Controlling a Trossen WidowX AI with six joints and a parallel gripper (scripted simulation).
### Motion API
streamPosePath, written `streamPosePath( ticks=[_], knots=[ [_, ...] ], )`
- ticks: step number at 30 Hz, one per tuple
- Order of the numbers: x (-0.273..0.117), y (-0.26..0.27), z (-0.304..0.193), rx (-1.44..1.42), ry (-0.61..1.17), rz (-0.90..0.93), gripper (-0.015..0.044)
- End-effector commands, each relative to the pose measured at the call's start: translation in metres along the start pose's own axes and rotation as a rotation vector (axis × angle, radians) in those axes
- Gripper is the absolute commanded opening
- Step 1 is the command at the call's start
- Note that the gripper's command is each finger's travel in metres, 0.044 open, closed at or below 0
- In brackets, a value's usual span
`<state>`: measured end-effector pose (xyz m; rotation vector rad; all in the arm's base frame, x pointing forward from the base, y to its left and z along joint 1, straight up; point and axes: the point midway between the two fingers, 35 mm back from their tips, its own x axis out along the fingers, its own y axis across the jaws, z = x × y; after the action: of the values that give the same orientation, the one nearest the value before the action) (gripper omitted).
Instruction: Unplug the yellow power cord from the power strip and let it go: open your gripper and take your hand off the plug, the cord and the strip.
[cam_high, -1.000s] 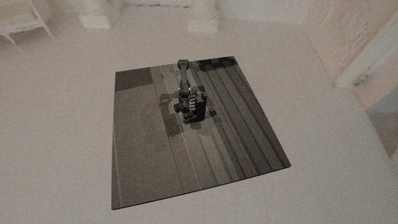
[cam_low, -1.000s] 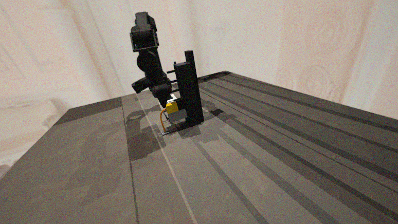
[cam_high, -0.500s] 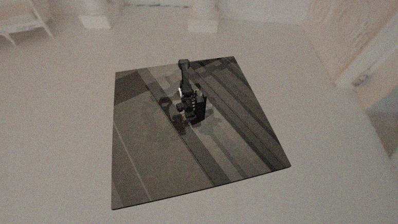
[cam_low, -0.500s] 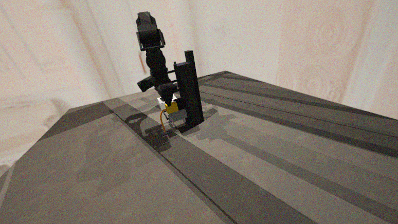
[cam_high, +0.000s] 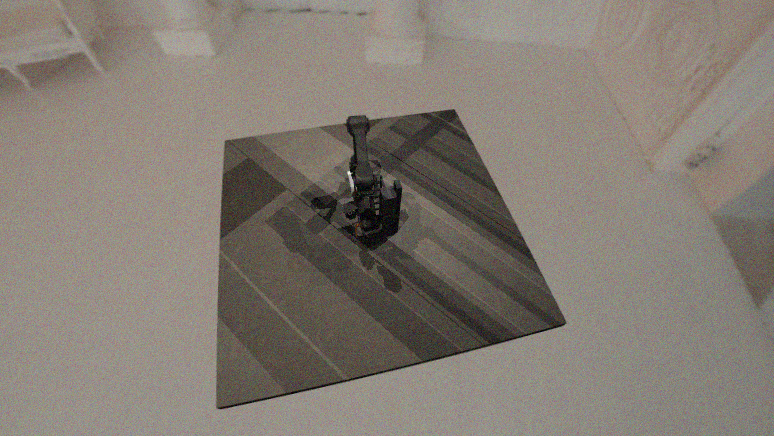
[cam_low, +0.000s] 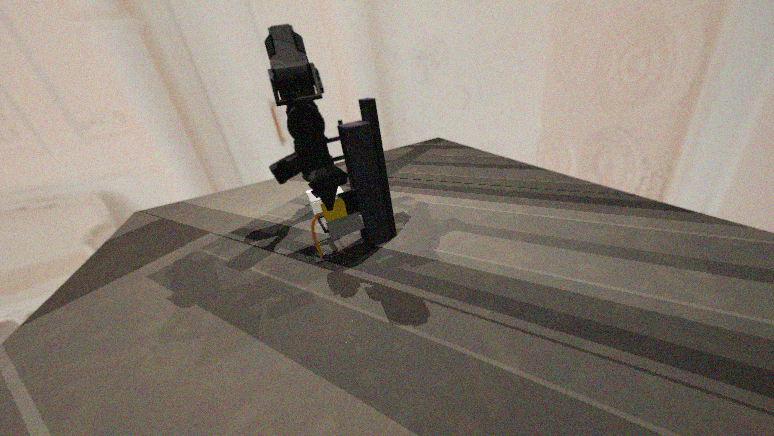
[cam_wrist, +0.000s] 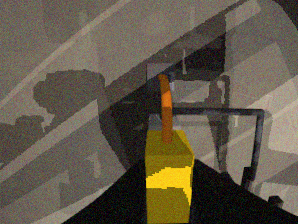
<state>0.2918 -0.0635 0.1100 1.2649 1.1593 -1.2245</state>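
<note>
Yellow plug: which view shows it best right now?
The wrist view: the yellow plug fills the centre between the gripper's dark fingers, orange cord rising from it. The exterior view shows it small against the black power strip. The top view barely shows it.

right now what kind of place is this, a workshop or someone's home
Probably a test setup in a pale, bare room. A dark striped table top holds only the arm, an upright black power strip and the yellow plug between the gripper fingers.
</note>
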Motion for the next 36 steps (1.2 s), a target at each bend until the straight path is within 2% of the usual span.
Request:
streamPosePath(
  ticks=[1,9,36],
  knots=[
    [0.0,0.0,0.0,-0.001,0.0,0.002,0.0048],
    [0.0,0.001,0.0,-0.001,0.0,0.002,0.0],
    [-0.002,0.001,0.04,0.001,-0.005,0.001,0.0]
  ],
)
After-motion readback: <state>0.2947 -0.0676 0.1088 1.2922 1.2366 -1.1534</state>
